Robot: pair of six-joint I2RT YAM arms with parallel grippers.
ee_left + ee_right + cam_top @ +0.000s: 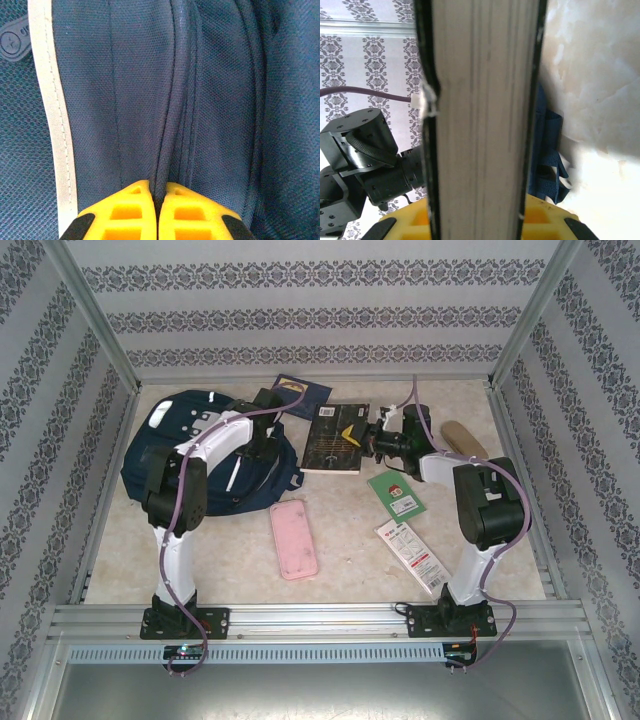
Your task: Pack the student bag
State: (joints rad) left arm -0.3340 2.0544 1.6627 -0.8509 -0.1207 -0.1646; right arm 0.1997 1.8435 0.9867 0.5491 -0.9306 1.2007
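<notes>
The left fingers (pixel 132 212) are pressed together tip to tip on the navy cloth of the student bag (pixel 138 468). A raised fold of that cloth runs straight into the slit between them; whether any fabric is actually nipped there I cannot tell. Left of those fingers runs the bag's white stripe (pixel 52 130), and beyond it, at the far left, sits a grey patch (pixel 12 42). The bag lies on the tabletop (pixel 345 550) directly under the left fingers and spreads away to their left. The right fingers (pixel 547 222) stand apart by the thickness of a black book (pixel 336 438) and clamp it between them, one cover against each finger, its page edges facing the wrist camera. From above, the book juts out from the right fingers toward the bag, its far edge near the bag. A pink case (pixel 293 538) lies on the tabletop nearer the arm bases than both pairs of fingers, and a green booklet (pixel 397 495) lies just on the near side of the right fingers.
</notes>
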